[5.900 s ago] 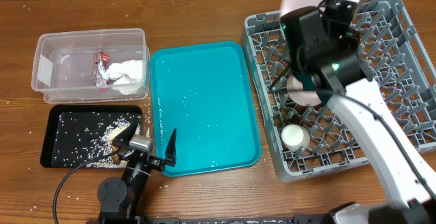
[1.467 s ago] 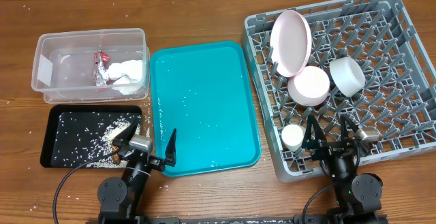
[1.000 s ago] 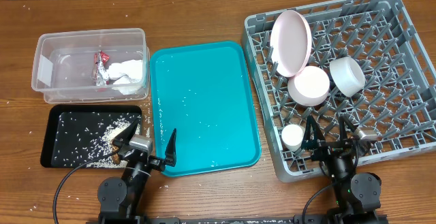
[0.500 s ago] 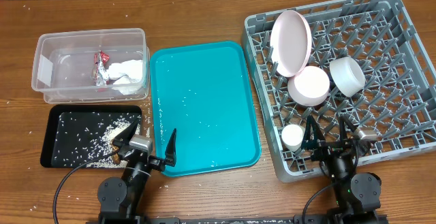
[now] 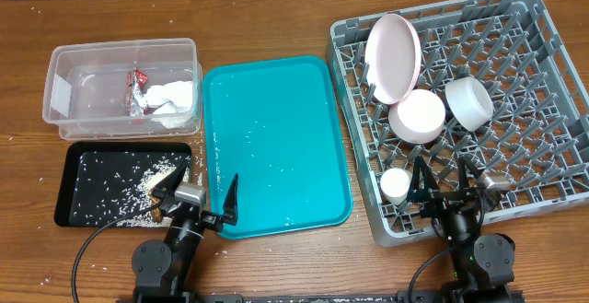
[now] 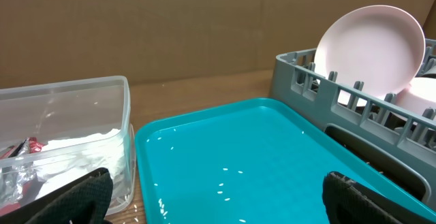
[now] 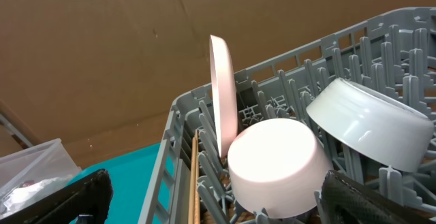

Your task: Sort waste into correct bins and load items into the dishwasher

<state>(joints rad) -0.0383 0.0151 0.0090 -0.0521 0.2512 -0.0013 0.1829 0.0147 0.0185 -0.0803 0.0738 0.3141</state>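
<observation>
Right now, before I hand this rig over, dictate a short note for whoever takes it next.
Left tool: open, empty, parked at the near edge. Right tool: open, empty, by the rack's near edge.
Red wrapper and tissue are in the clear tub; rice and scraps in the black tray.
Plate, white bowl, grey bowl, cup and chopsticks are in the rack.
To do: perhaps only a few white specks on the teal tray.

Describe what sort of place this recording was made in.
Probably a lab mock-up of kitchen clean-up, not a real kitchen: a grey dish rack sits on a wooden table, plain cardboard stands behind, and waste lies in a clear tub.
</observation>
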